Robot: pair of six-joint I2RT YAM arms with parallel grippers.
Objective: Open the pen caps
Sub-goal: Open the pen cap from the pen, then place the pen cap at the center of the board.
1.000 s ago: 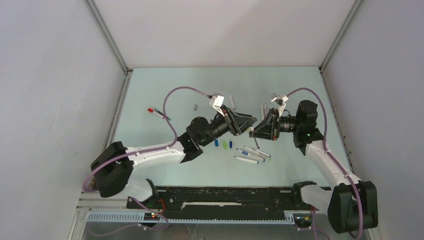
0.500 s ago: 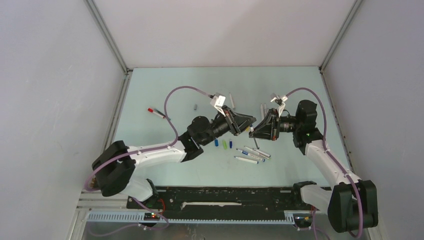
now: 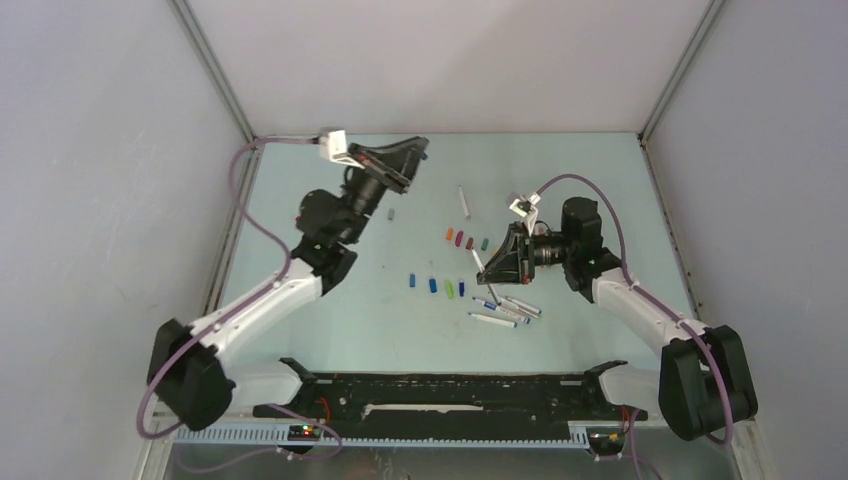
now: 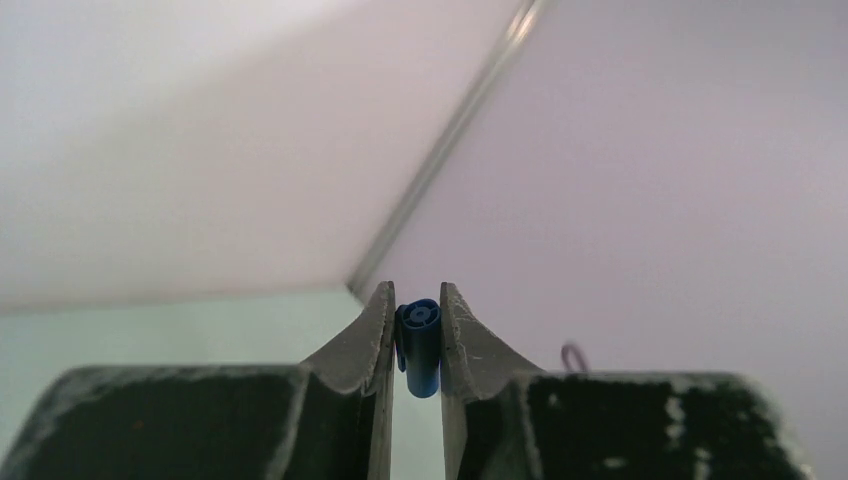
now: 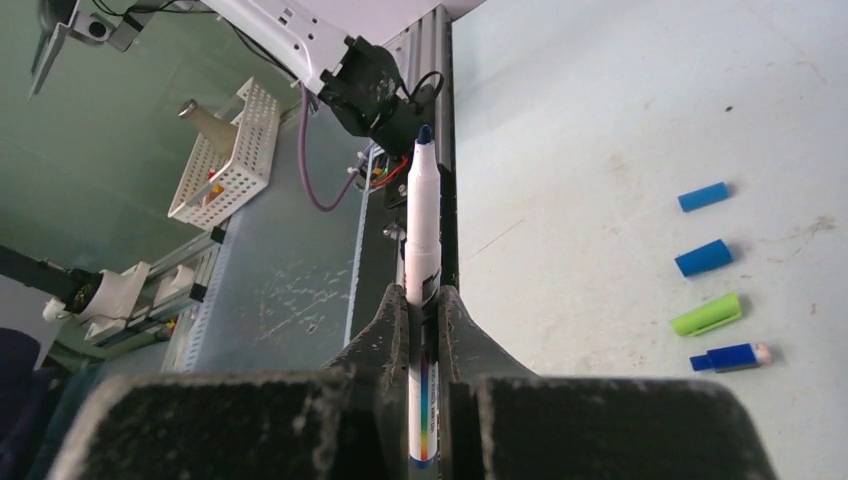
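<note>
Left wrist view puts the left gripper (image 4: 416, 318) with its jaws drawn close on a small blue cap (image 4: 420, 345). The cap is pinched between the two fingertips, its closed end facing the camera. Beyond it are only the enclosure walls and a strip of the table, so this gripper is raised and points toward the far right corner.

The right gripper (image 5: 422, 300) is clamped on a white pen barrel (image 5: 423, 230), which sticks out past the fingers with its dark blue tip bare. It sits over the middle of the table (image 3: 330, 330), right of centre.

Just left of it lies a near row of loose caps (image 3: 433, 285): blue, blue, green, blue. A farther row (image 3: 466, 241) runs from orange on the left to green on the right. Several uncapped pens (image 3: 505, 308) lie together on the near side of the right gripper.
</note>
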